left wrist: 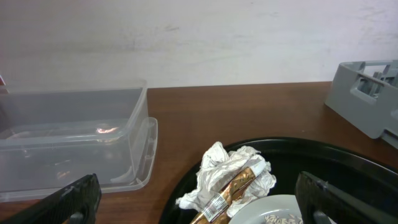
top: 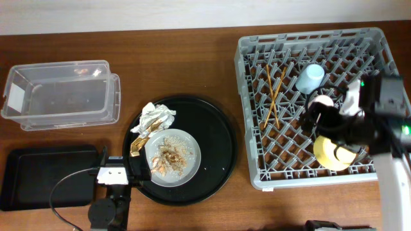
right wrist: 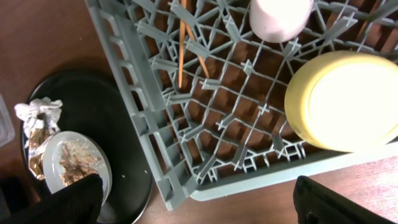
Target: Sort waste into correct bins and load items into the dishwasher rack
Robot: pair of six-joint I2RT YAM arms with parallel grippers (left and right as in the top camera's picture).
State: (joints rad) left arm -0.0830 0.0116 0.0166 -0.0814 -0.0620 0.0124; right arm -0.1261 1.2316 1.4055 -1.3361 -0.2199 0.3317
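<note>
- We take the sorting of the crumpled wrapper [top: 153,122] as the step in hand, since the chopsticks [top: 275,93], blue cup [top: 310,78], pink cup [top: 323,101] and yellow-green bowl [top: 334,154] already lie in the dishwasher rack [top: 247,115].
- The wrapper sits on the round black tray [top: 218,147], touching the upper-left rim of the plate [top: 191,149], which holds the food scraps [top: 170,154].
- The left gripper [left wrist: 196,186] has its fingers spread wide, one at each lower corner of the left wrist view.
- The wrapper lies straight ahead of it, low in the centre of that view and between the two fingers.
- Its long axis runs on a slant: the gold strip goes from the lower left to the upper right in the wrist view. In the overhead view it runs from the white crumple above to the gold end lower left.
- The right gripper [right wrist: 196,190] is also spread and holds nothing. It hangs over the lower-right part of the rack, above the bowl and well apart from the wrapper.
- So we judge the left arm much the nearer for this pick.
- The clear tub [top: 64,64] lies toward the upper left of the overhead view and the shallow black tray [top: 45,176] toward the lower left, both on the left arm's side.
</note>
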